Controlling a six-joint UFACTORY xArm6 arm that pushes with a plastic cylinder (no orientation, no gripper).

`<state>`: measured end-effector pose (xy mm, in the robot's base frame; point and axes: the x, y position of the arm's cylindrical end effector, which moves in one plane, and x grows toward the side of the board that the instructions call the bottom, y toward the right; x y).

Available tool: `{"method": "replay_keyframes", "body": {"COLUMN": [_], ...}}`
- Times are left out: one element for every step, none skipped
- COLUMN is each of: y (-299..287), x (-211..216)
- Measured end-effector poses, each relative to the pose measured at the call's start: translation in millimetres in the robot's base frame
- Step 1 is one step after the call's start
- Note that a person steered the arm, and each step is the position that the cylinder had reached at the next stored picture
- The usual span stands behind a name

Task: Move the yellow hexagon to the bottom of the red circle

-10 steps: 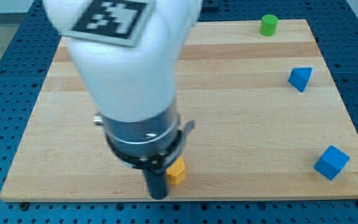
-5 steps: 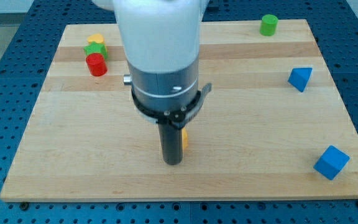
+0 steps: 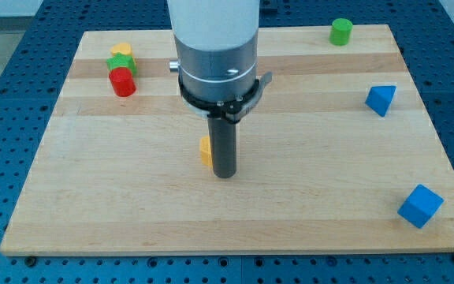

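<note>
The yellow hexagon (image 3: 205, 151) lies near the middle of the wooden board, mostly hidden behind my rod; only its left part shows. My tip (image 3: 225, 173) rests on the board touching the hexagon's right side. The red circle (image 3: 121, 82) stands at the view's upper left, well up and left of the hexagon.
A green block (image 3: 120, 65) and a yellow block (image 3: 122, 52) sit just above the red circle. A green cylinder (image 3: 340, 31) is at the top right. A blue triangular block (image 3: 380, 99) is at the right edge, a blue cube (image 3: 420, 206) at bottom right.
My arm and tip moved up the board, from the bottom edge toward the middle. The yellow hexagon moved up with it and now shows on the rod's left instead of its right.
</note>
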<state>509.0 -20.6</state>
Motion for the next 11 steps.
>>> {"method": "replay_keyframes", "body": {"y": [0, -7, -23, -42, -62, -84, -107, -127, -140, -141, -156], "x": [-21, -38, -52, -68, -80, -92, -104, -116, -122, -121, -100]}}
